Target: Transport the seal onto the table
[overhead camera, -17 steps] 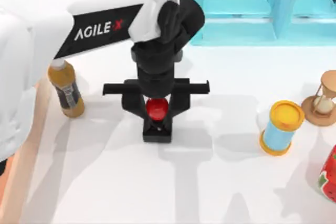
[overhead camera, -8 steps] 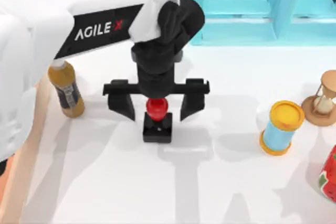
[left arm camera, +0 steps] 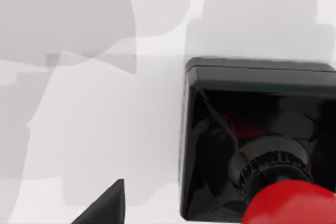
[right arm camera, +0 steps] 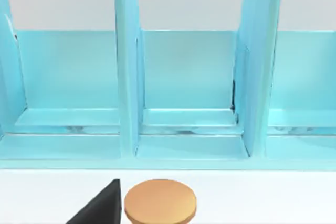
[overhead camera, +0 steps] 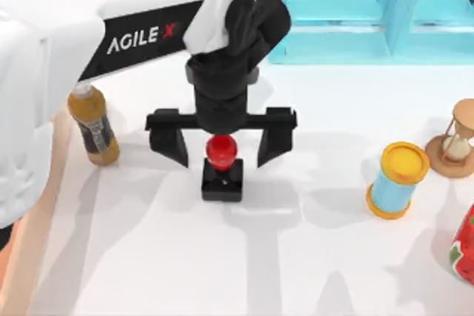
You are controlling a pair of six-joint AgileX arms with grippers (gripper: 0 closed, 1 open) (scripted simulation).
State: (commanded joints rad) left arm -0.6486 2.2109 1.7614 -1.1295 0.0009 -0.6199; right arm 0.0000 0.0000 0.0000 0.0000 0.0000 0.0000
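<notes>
The seal (overhead camera: 222, 166), a black square block with a glossy red knob, stands upright on the white table (overhead camera: 296, 257) left of centre. My left gripper (overhead camera: 221, 147) hangs directly over it, open, with one finger on each side of the red knob and neither touching it. From the left wrist camera, the seal (left arm camera: 257, 145) sits on the table close below, its red knob at the picture's edge, and one dark fingertip (left arm camera: 107, 205) pokes in beside it. A dark fingertip (right arm camera: 100, 205) of my right gripper appears in the right wrist view, facing the shelf.
An amber bottle (overhead camera: 94, 125) stands at the left near the wooden tray edge (overhead camera: 18, 257). A blue cylinder with yellow lid (overhead camera: 398, 179), an hourglass (overhead camera: 457, 140) and a watermelon-patterned object (overhead camera: 463, 249) stand at the right. The light blue shelf unit (overhead camera: 355, 5) lines the back.
My left gripper's fingers have spread apart from the seal's red knob, letting it go. The seal now stands free on the table, and the gripper has risen slightly.
</notes>
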